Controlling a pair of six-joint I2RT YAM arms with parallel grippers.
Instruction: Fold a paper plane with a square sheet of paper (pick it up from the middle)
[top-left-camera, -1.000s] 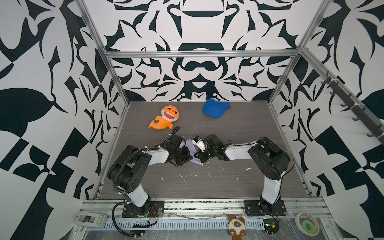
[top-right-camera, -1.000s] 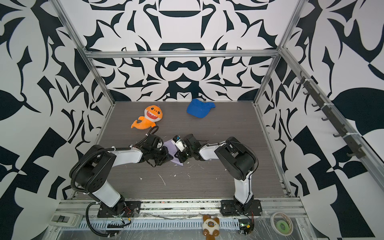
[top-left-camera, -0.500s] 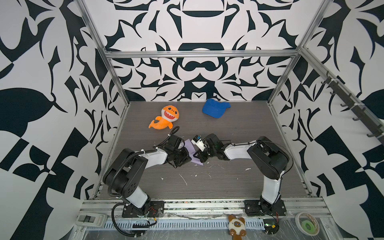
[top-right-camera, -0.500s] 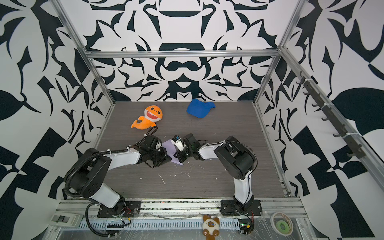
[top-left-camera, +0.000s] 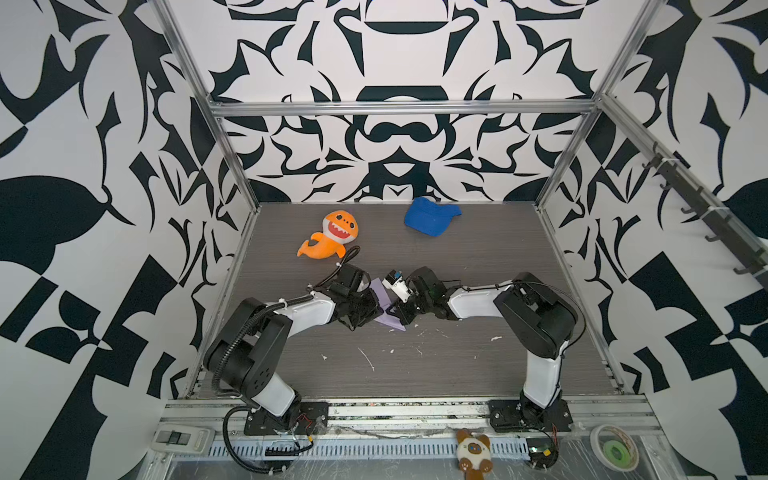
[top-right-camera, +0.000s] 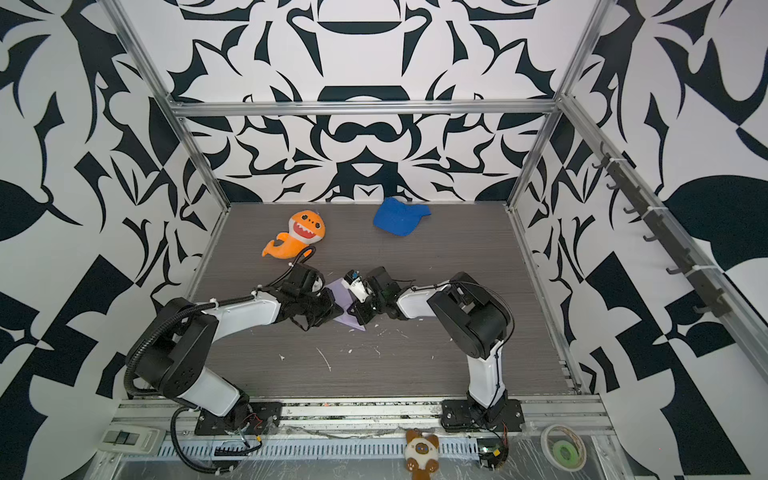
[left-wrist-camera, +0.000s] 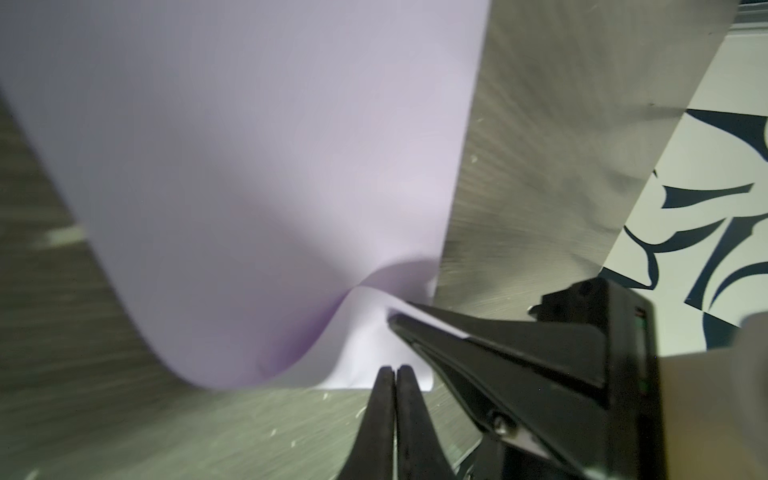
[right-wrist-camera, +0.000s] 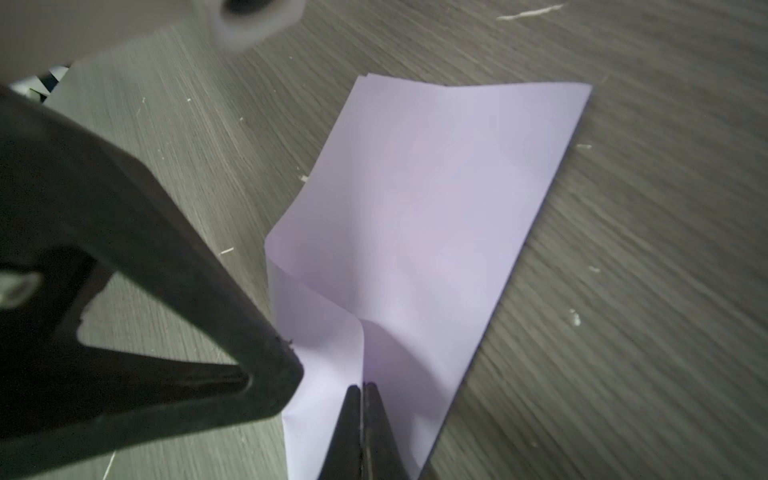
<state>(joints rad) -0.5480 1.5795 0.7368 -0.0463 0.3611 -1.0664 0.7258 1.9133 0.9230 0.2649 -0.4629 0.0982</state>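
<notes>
The square sheet of paper (top-left-camera: 380, 291) (top-right-camera: 338, 291) is pale lavender and partly folded, with a pointed corner toward the table's front. It lies mid-table between both arms, and no finished paper plane shows. In the right wrist view the paper (right-wrist-camera: 436, 199) lies mostly flat, and my right gripper (right-wrist-camera: 362, 386) is shut on a raised crease in it. In the left wrist view my left gripper (left-wrist-camera: 395, 369) is shut with its tips on the edge of a curled-up flap of the paper (left-wrist-camera: 257, 166). The two grippers (top-left-camera: 376, 309) (top-left-camera: 394, 312) almost touch.
An orange plush shark (top-left-camera: 332, 237) lies behind the left arm. A blue cap (top-left-camera: 430, 216) sits near the back wall. Small white scraps (top-left-camera: 368, 359) dot the grey table (top-left-camera: 457, 365) in front of the arms. Patterned walls enclose three sides.
The left arm's shoulder and upper link have swung lower and further left. Both grippers stay shut at the paper, which has barely moved.
</notes>
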